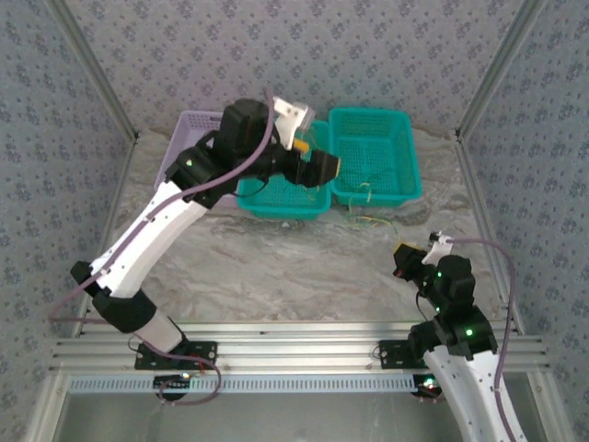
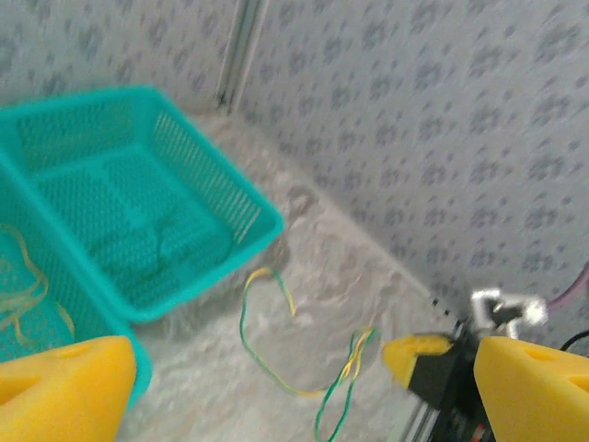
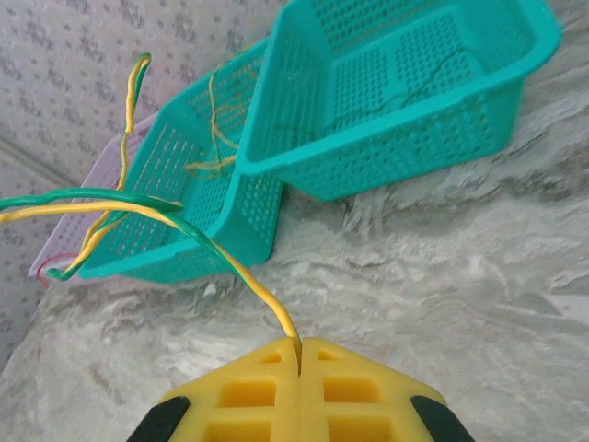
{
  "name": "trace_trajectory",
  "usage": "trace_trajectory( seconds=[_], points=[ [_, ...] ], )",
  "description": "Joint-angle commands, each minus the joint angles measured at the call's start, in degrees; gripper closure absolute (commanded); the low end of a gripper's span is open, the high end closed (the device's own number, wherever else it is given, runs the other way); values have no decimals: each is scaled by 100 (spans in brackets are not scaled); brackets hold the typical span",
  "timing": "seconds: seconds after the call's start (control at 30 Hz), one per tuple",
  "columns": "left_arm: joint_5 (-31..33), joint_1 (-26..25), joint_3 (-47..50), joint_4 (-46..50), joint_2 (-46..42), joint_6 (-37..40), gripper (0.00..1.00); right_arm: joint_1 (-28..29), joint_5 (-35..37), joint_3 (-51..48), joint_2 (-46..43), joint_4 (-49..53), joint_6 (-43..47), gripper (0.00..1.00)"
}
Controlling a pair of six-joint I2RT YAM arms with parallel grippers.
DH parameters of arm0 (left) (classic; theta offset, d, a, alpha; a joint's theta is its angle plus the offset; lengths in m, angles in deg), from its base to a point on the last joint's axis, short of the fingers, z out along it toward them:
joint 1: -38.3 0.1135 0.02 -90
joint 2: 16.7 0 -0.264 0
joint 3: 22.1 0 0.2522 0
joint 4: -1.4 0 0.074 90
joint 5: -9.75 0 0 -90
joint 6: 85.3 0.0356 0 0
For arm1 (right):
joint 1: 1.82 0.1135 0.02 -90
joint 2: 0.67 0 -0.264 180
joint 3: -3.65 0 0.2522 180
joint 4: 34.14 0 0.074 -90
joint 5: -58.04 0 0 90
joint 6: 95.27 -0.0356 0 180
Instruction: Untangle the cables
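A thin green-and-yellow cable (image 3: pixel 175 214) runs up and to the left from my right gripper (image 3: pixel 299 354), which is shut on its end low over the table. The same cable (image 2: pixel 267 354) loops over the marble table in front of the teal baskets and shows faintly from above (image 1: pixel 373 219). My right gripper (image 1: pixel 405 258) sits at the near right. More yellow cables (image 3: pixel 216 138) lie in the middle teal basket (image 1: pixel 281 201). A thin dark cable (image 3: pixel 433 78) lies in the right teal basket (image 1: pixel 373 184). My left gripper (image 1: pixel 324 168) hovers open over the baskets, its yellow fingers (image 2: pixel 64 391) wide apart and empty.
A lilac basket (image 1: pixel 189 129) stands at the back left beside the teal ones. Patterned walls with metal corner posts (image 1: pixel 488 83) close in the table. A metal rail (image 1: pixel 294 345) runs along the near edge. Bare marble (image 1: pixel 276 267) lies in front of the baskets.
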Motion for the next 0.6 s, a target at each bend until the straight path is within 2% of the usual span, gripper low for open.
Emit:
trace_trajectory(
  seconds=[0.0, 0.2, 0.27, 0.4, 0.57],
  points=[
    [218, -49, 1026, -231, -402, -167, 5, -24, -781, 6, 333, -519, -53, 100],
    [691, -29, 2760, -440, -1705, -438, 4, -39, -2336, 153, 1378, -991, -244, 100],
    [932, 36, 3175, -478, -2272, -519, 3, -58, -2546, 220, 1725, -1174, -497, 100],
    [1330, 136, 3709, -353, -3299, -546, 1, -49, -2485, 360, 2234, -1566, -897, 100],
    [1747, 136, 4466, -105, -4024, -576, 1, 39, -2030, 1043, 3218, -1636, -894, 100]
  ],
)
